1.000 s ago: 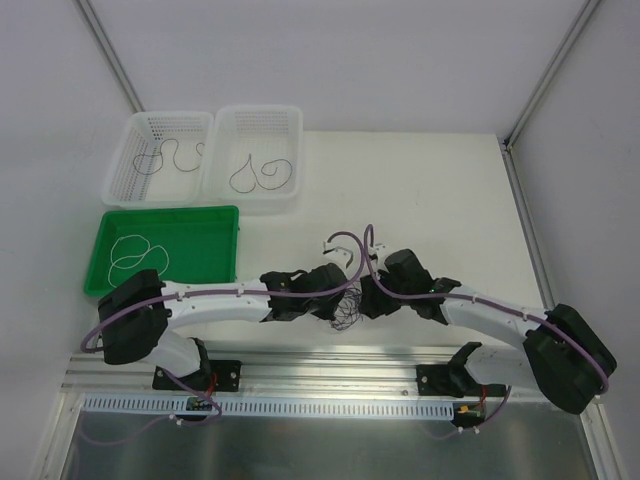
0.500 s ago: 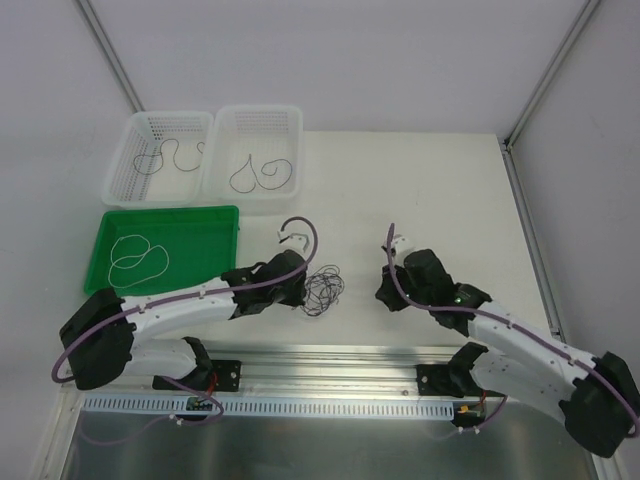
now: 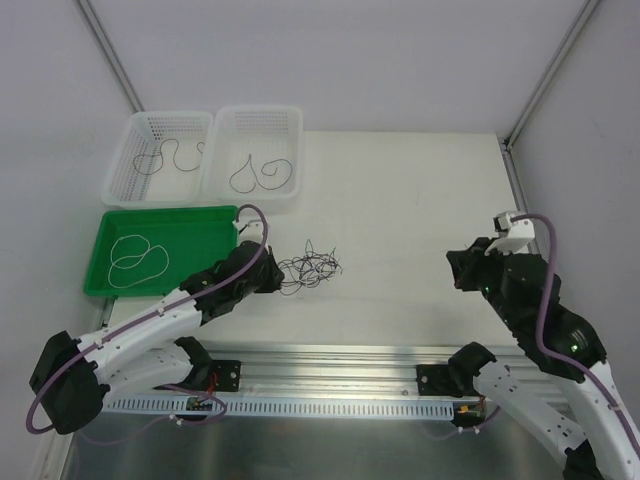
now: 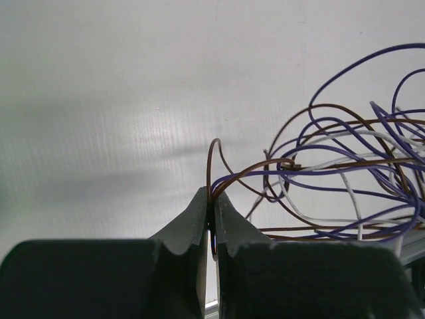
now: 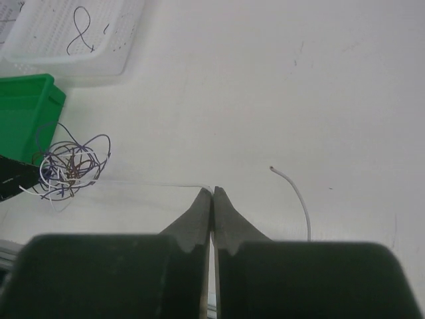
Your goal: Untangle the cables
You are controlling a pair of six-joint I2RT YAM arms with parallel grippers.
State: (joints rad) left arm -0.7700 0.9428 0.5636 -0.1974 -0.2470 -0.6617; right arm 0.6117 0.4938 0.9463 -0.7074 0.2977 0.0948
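The left tool (image 4: 212, 199) grips a thin brown wire cable (image 4: 210, 163), its jaws pressed together. The right tool (image 5: 212, 191), equally closed, pinches a thin white wire cable (image 5: 153, 184) stretched to its left.

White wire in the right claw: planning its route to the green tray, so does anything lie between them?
Yes. The tangle of thin purple, brown and white wires, pinched by the shut left claw, lies directly between the right claw with its thin white wire and the green plastic tray.
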